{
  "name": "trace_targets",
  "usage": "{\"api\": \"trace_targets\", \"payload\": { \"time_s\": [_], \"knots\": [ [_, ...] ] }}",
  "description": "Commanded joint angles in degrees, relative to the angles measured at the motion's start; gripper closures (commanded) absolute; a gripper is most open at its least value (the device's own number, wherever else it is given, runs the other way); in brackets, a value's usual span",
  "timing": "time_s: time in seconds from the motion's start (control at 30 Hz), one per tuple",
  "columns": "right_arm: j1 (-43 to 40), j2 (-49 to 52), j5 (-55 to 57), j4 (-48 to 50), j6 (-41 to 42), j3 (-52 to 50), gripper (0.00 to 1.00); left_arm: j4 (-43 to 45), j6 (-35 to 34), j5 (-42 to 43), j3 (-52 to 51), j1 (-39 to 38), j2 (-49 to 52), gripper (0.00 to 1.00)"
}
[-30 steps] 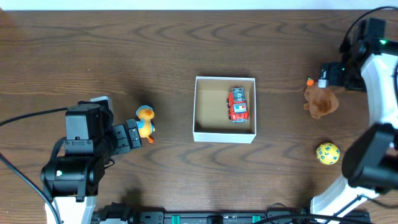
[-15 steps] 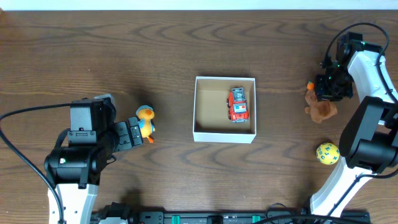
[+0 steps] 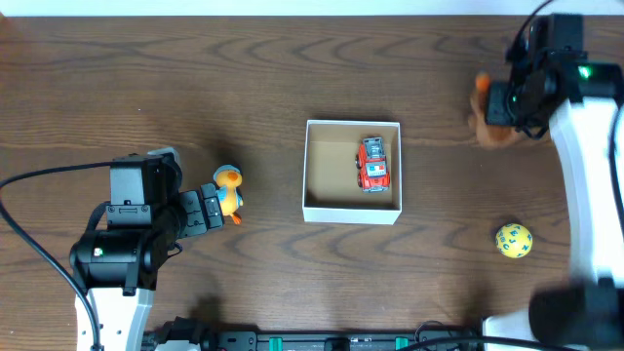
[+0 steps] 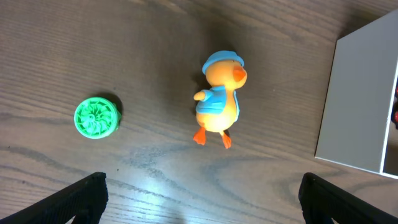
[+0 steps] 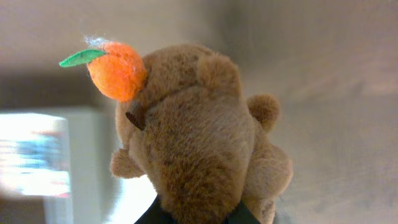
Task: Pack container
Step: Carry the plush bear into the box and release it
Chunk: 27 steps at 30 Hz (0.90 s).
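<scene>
The right fingers (image 5: 242, 219) hold the brown teddy (image 5: 199, 149) (the left fingers (image 4: 87, 193) gape wide by the duck (image 4: 219, 102)), so I'd carry it slowly over the container (image 3: 352, 214) in the middle of the table (image 3: 244, 88) and drop it beside the red car (image 3: 372, 164).

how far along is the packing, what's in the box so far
Done: only the red car lies in the box. In hand: the right claw grips the brown plush, off to the box's side, not over it. Left: the duck, with the open left claw close by, the yellow ball and the green disc, all on the table.
</scene>
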Motion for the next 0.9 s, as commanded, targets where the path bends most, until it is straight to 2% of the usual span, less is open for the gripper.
{"api": "trace_targets", "payload": {
  "time_s": [0.0, 0.17, 0.3, 0.53, 0.87],
  "knots": [
    [6.5, -6.7, -0.6, 0.8, 12.6, 1.0, 0.99, -0.1, -0.1, 0.2, 0.5, 0.3, 0.1, 0.02],
    [19.3, -8.8, -0.5, 2.4, 26.9, 0.9, 0.99, -0.1, -0.1, 0.2, 0.5, 0.3, 0.1, 0.02],
    [26.6, -6.2, 2.4, 2.9, 33.5, 0.8, 0.99, -0.1, -0.1, 0.2, 0.5, 0.3, 0.1, 0.02],
    [33.9, 3.6, 3.5, 2.8, 36.9, 0.8, 0.99, -0.1, -0.1, 0.2, 0.5, 0.3, 0.1, 0.02],
    [34.5, 16.7, 3.5, 3.4, 39.2, 0.8, 0.99, 0.0, -0.1, 0.2, 0.5, 0.3, 0.1, 0.02]
  ]
}}
